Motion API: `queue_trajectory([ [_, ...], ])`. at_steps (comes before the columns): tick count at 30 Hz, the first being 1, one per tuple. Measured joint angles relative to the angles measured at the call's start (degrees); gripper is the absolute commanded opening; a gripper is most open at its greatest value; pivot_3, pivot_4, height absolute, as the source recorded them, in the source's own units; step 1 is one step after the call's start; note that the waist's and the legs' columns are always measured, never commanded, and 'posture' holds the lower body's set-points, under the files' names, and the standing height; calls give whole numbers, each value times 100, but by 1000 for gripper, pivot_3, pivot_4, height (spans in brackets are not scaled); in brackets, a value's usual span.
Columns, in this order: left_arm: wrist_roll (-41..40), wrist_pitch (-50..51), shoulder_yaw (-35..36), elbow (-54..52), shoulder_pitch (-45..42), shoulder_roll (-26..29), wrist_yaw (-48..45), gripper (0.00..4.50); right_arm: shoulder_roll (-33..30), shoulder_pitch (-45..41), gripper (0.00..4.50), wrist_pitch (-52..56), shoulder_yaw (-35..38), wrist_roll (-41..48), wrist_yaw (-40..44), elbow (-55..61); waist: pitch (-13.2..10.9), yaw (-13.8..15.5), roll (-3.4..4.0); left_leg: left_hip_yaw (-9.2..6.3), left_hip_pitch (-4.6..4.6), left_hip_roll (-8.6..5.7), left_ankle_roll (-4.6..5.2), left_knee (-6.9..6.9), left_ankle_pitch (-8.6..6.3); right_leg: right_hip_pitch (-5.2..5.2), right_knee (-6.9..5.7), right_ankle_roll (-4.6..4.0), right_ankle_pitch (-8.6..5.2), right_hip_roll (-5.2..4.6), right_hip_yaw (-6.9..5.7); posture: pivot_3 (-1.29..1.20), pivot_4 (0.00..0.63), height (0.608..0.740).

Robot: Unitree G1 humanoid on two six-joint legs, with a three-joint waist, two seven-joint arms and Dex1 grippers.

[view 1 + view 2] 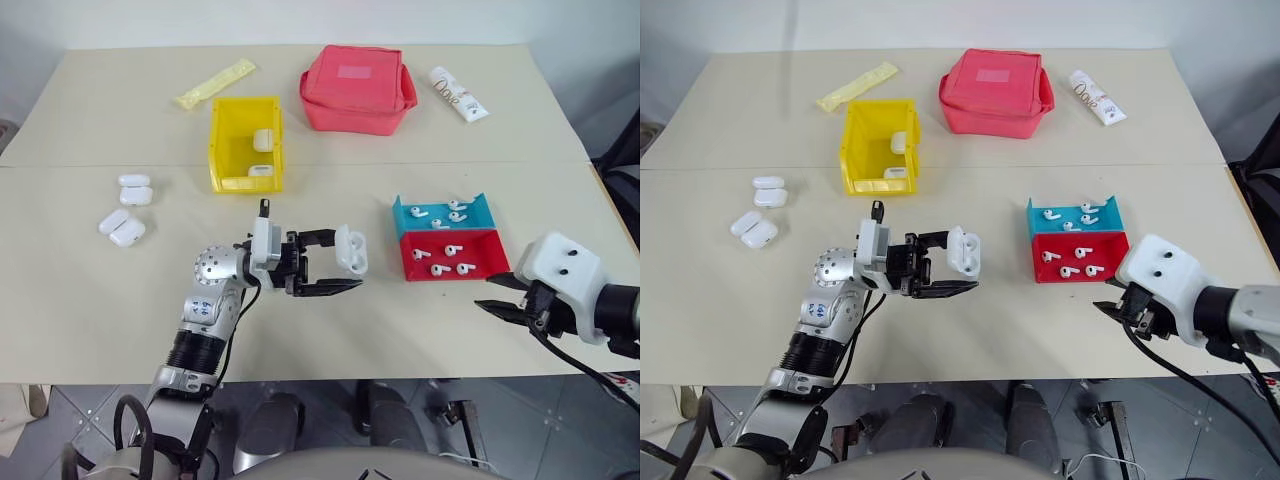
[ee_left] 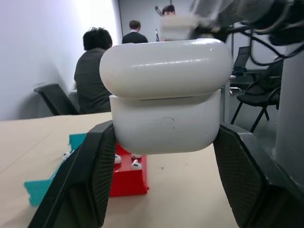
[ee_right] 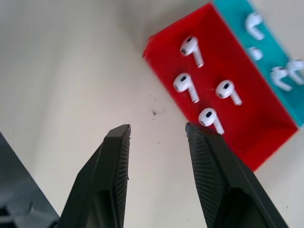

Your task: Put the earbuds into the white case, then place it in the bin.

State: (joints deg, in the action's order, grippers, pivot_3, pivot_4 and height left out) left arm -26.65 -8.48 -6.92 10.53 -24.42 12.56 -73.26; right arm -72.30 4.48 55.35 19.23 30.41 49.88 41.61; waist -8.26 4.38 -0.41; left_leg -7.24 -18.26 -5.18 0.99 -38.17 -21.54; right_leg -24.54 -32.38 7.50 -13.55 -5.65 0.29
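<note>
The left hand [image 1: 338, 268] is clamped on a white case [image 1: 350, 249] with its lid open, held above the bench [image 1: 90, 300] near the middle. The right hand [image 3: 156, 130] hovers empty at about four o'clock, its fingers partly apart with bare bench between them. Earbuds [image 3: 190, 47] lie in a red tray [image 1: 495, 268] and a blue tray [image 1: 478, 205] around three o'clock. The yellow bin [image 1: 225, 150] stands at about eleven o'clock.
</note>
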Motion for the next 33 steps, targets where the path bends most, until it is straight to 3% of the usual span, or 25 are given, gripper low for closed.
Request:
queue_trajectory([
  [7, 0, -18, -36, -152, 168, 51, -5, 2724, -162, -2119, 1919, -248, -2045, -479, 393, -1036, -8, -29, 10, -1, -5, 2, -1, 3, 0, -5, 9, -1, 2, 2, -4, 0, 150, 740],
  [15, 5, -99, 6, -206, 290, 207, 36, 2724, 389, -3815, 1919, -67, -3805, -1163, 893, -1741, -10, -49, 13, -3, -9, 1, -2, 4, -1, -11, 10, -1, 2, 2, -5, 0, 150, 740],
  [23, 5, -99, 35, -401, 506, 326, 177, 2724, 809, -4302, 1919, -171, -4541, -1763, 1231, -2228, -10, -54, 13, -2, -10, 0, -2, 4, -1, -14, 8, -1, 2, 2, -4, 0, 150, 740],
  [33, 4, -30, 28, -763, 693, 400, 344, 2724, 1059, -4363, 1919, -440, -4702, -2260, 1538, -2679, -10, -92, 14, -2, -9, 1, -3, 5, -2, -14, 8, -2, 2, 3, -4, 0, 150, 740],
])
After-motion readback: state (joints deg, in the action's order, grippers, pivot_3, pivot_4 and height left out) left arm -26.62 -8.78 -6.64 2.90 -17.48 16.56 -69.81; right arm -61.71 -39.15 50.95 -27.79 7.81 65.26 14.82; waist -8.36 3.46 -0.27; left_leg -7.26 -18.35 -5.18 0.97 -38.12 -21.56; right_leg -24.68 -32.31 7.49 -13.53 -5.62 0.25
